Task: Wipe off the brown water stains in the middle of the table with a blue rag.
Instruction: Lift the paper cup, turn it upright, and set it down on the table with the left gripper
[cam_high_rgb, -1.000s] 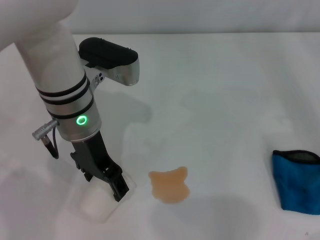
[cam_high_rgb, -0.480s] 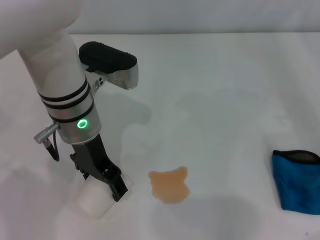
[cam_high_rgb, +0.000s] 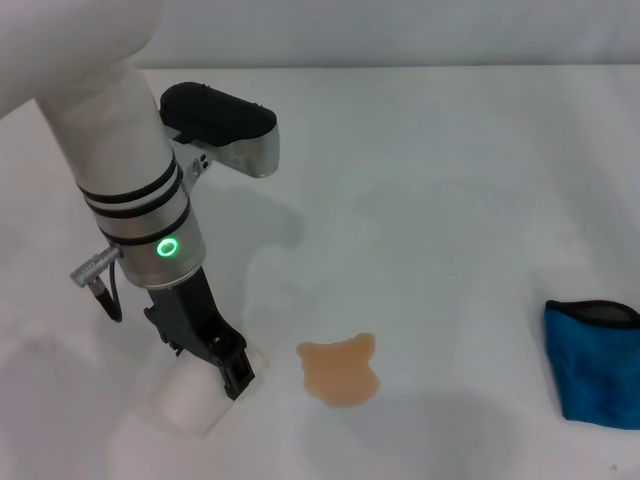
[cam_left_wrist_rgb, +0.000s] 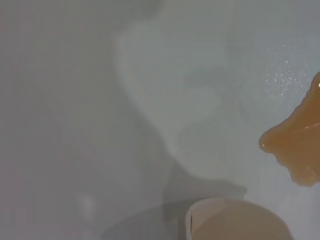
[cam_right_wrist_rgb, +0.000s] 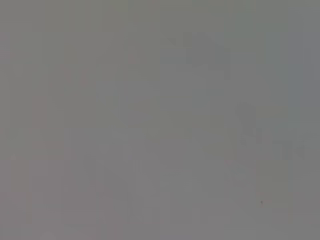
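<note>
Near the front of the plain white smooth table (cam_high_rgb: 450, 200), the black left gripper (cam_high_rgb: 228, 372) is down at a white paper cup with a tan inside (cam_high_rgb: 200, 395); whether its fingers clasp the cup I cannot tell. Just beside the cup lies the flat orange-brown puddle of water stains (cam_high_rgb: 342, 369), apart from it. Well off at the right edge rests the folded bright blue rag with a dark edge (cam_high_rgb: 595, 365), untouched. No writing is readable anywhere. Right gripper is out of sight.
</note>
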